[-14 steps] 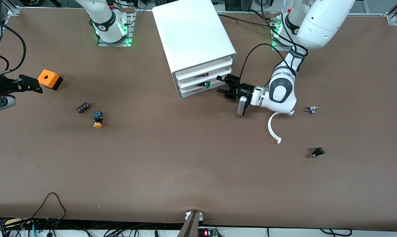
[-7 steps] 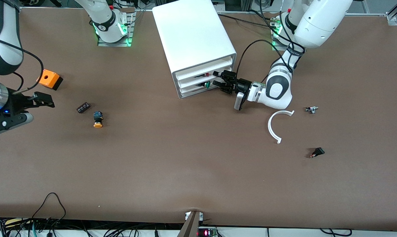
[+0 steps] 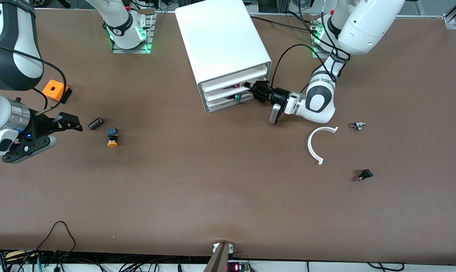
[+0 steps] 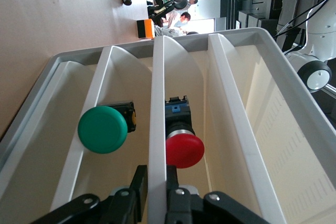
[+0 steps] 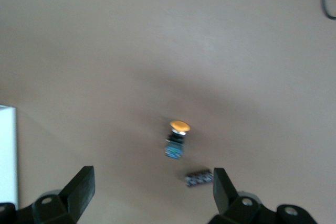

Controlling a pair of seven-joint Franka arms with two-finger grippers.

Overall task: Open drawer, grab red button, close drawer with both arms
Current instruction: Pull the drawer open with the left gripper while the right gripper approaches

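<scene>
Left wrist view: left end effector [image 4: 156, 177] clamps drawer [image 4: 157, 87] edge; right end effector [image 5: 152, 187] gapes over table [image 5: 157, 51].

Both arms are white jointed shells with black bands at the joints. The left arm [image 3: 320, 99] has a rounded white forearm with a grey oval patch, a silver ring at the wrist, a small grey camera block beside it, and a thin black cable looping along it. Its hand [image 3: 256, 90] is black, with screws showing at the finger mounts. The right arm [image 3: 8, 45] has a broad black band, a ribbed silver wrist ring, a blue light and a black hand [image 3: 67, 122]. Green lights glow at both bases
</scene>
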